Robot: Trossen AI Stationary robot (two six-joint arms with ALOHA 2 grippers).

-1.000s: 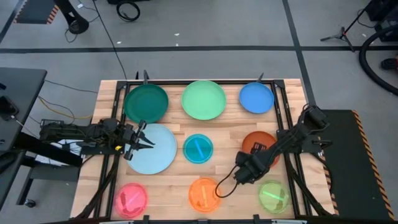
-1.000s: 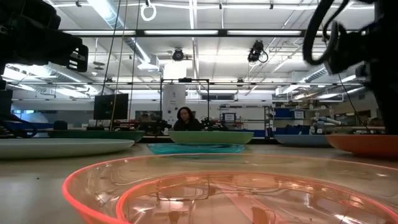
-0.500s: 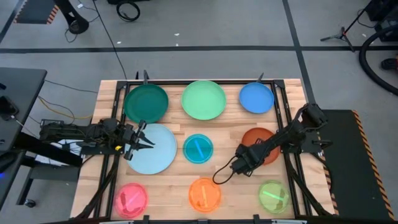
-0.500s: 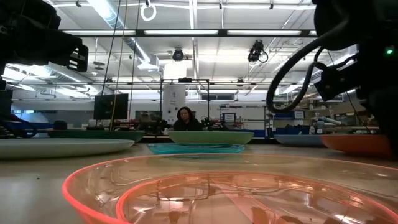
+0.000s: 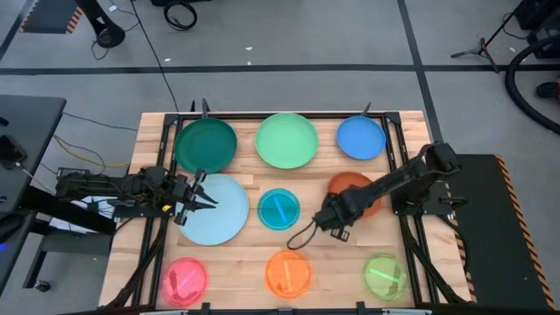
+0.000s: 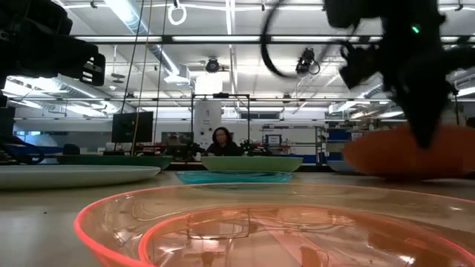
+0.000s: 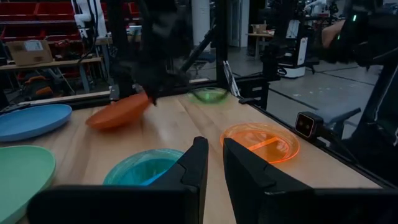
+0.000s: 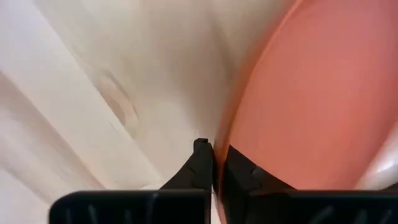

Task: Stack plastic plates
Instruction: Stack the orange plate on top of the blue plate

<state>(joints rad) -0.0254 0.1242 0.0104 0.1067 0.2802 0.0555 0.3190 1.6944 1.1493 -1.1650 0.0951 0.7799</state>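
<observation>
my fingers (image 7: 198, 163): sitting nearly together, narrow gap
teal plate (image 7: 142, 167): lying just past my tips
orange plate (image 7: 261, 139): resting flat nearby
red-orange plate (image 7: 118, 112): tilting, other arm (image 7: 158, 43) gripping it
table (image 7: 186, 121): carrying all but the red-orange plate

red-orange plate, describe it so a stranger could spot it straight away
Look at the right half of the wooden table, below the blue plate. The red-orange plate is there, pinched at its rim by the right gripper. It alone is opaque orange-red and tilted off the wood.
</observation>
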